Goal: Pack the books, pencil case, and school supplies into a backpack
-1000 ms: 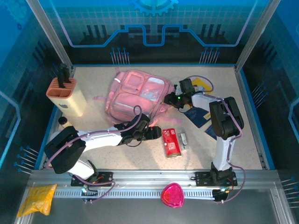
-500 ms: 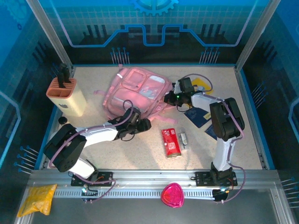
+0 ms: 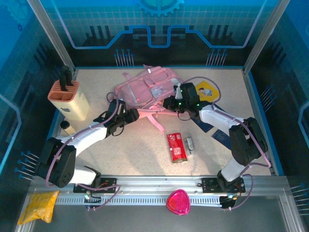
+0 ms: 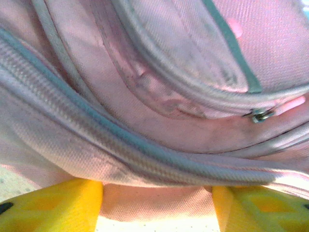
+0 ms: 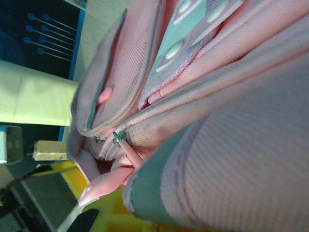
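The pink backpack [image 3: 145,88] is bunched up at the back middle of the table, held between both arms. My left gripper [image 3: 128,116] is at its near left corner. In the left wrist view the yellow fingers [image 4: 53,204] stand apart with a thick fold of the backpack [image 4: 154,121] filling the gap. My right gripper [image 3: 170,102] is shut on the backpack's right edge, and pink fabric with teal trim [image 5: 159,193] runs into its jaws. The red pencil case [image 3: 176,147] and the small grey-white piece [image 3: 189,143] lie in front. The yellow book [image 3: 207,89] and the navy book [image 3: 206,123] lie under the right arm.
A beige knife block [image 3: 70,99] stands at the left, with a small dark-capped bottle [image 3: 65,126] in front of it. A pink heart-shaped thing [image 3: 177,202] and a yellow bag [image 3: 38,205] lie on the front ledge. Pink straps [image 3: 157,121] trail toward the pencil case.
The left gripper swung left and back, away from the pencil case. The backpack shifted toward the back and bunched up. The right gripper closed on its edge and moved slightly left.
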Controlling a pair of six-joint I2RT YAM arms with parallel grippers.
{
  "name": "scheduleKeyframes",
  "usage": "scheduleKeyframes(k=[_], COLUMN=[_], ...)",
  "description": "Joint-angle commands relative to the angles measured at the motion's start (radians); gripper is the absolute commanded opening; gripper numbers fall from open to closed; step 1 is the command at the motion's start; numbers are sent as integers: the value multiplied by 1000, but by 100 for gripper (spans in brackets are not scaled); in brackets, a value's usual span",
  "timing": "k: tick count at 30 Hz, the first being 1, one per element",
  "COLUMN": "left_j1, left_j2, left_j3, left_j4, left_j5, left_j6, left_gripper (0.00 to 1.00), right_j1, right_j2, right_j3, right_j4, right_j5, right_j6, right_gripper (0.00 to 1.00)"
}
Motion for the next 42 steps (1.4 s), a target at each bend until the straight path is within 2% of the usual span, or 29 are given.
scheduleKeyframes(k=[1,3,8,12,16,22,26,30,35,42], left_j1=[14,14,-13,-136,-280,-416,-488,-495,-506,-507], left_j2=[-9,-44,-157,-242,-259,-145,-48,42,159,299], left_j3=[91,98,74,44,30,71,127,146,235,332], left_j4=[-28,-61,-152,-186,-168,-104,-97,-30,-72,-115], left_j5=[-13,5,57,-16,-91,-154,-276,-312,-386,-449], left_j6=[108,118,87,75,50,66,85,76,28,-28], left_gripper=[68,71,70,67,66,64,64,64,67,62], right_j1=[37,48,61,69,73,72,72,73,73,73], right_j2=[-32,-39,-63,-69,-74,-77,-85,-91,-97,-90], right_j3=[-24,-46,-93,-85,-89,-81,-68,-68,-70,-74], right_j4=[73,88,130,120,128,137,112,113,120,149], right_j5=[16,62,147,156,149,123,125,120,111,90], right_j6=[119,176,324,346,374,389,381,391,391,409], right_gripper=[0,0,0,0,0,0,0,0,0,0])
